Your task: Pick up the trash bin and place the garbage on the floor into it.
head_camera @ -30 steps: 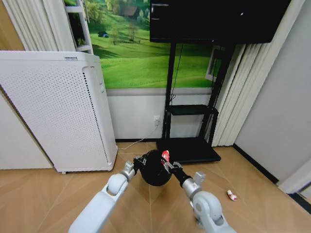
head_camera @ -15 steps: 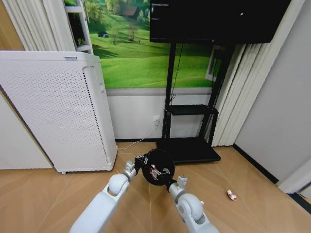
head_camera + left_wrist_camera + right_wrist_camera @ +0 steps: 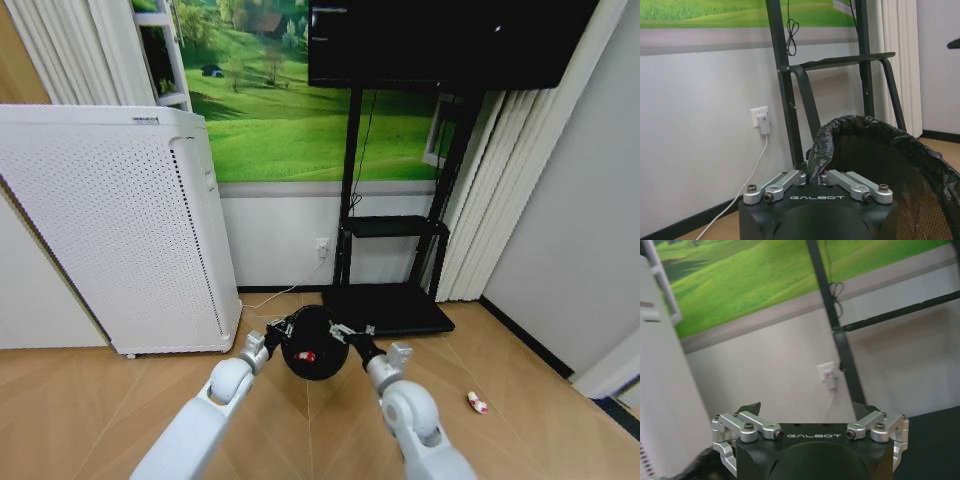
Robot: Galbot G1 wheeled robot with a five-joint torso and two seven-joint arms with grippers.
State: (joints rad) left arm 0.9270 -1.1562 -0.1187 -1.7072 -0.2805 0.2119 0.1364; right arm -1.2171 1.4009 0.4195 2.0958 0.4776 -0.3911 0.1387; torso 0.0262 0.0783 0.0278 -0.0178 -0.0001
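Centrally, low in frame, the left gripper (image 3: 273, 337) pinches the trash bin (image 3: 313, 343) rim; the right gripper (image 3: 350, 338), spread empty, hovers beside it, a red-and-white piece on the floor rightward.

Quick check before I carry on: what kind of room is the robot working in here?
Likely a living room or a staged home mock-up: wood-look floor, a large black screen on a black stand, a tall white perforated appliance, a meadow mural, and pleated curtains.

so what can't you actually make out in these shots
- Head view: what the red piece inside the bin is; too small.
- Head view: what the red-and-white piece on the floor is; too small.
- Left wrist view: the left hand's fingertips, hidden by the bin's liner.
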